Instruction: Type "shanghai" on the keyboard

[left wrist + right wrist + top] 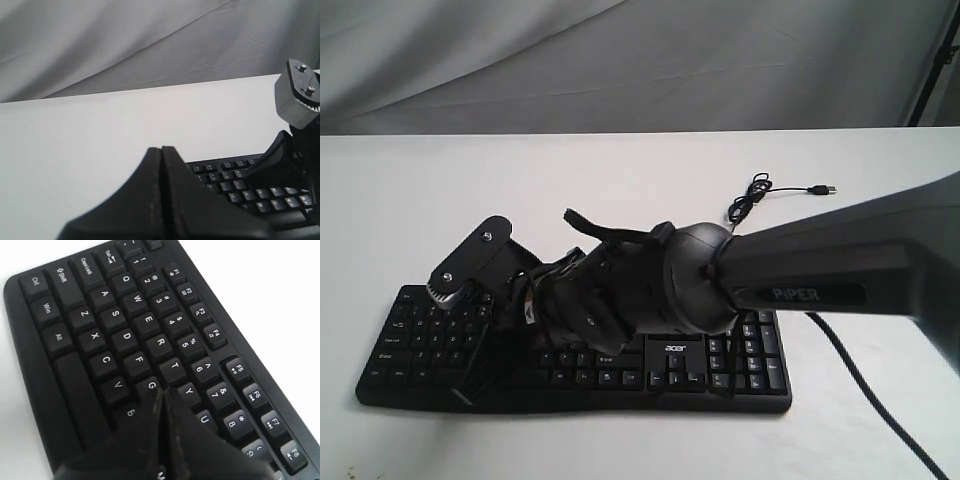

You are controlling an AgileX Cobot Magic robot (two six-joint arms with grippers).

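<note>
The black keyboard (pixel 620 380) with its white acer logo lies near the front of the white table (pixel 620 180). My right arm reaches in from the right and crosses the middle. Its gripper (pixel 492 335) hangs over the middle of the letter keys. In the right wrist view the keyboard (pixel 115 315) fills the frame. There the right gripper (pixel 162 392) is shut and empty, its tips between G and Y and hiding the key under them. My left gripper (pixel 161 148) is shut and empty, over bare table beside the keyboard (pixel 227 186). It does not show in the exterior view.
The keyboard's thin USB cable (pixel 760 195) lies coiled behind it, plug loose on the table. A thick black arm cable (pixel 880 400) runs along the table at the front right. A grey toothed block (pixel 297 95) of the right gripper stands beside the left gripper. Grey cloth hangs behind.
</note>
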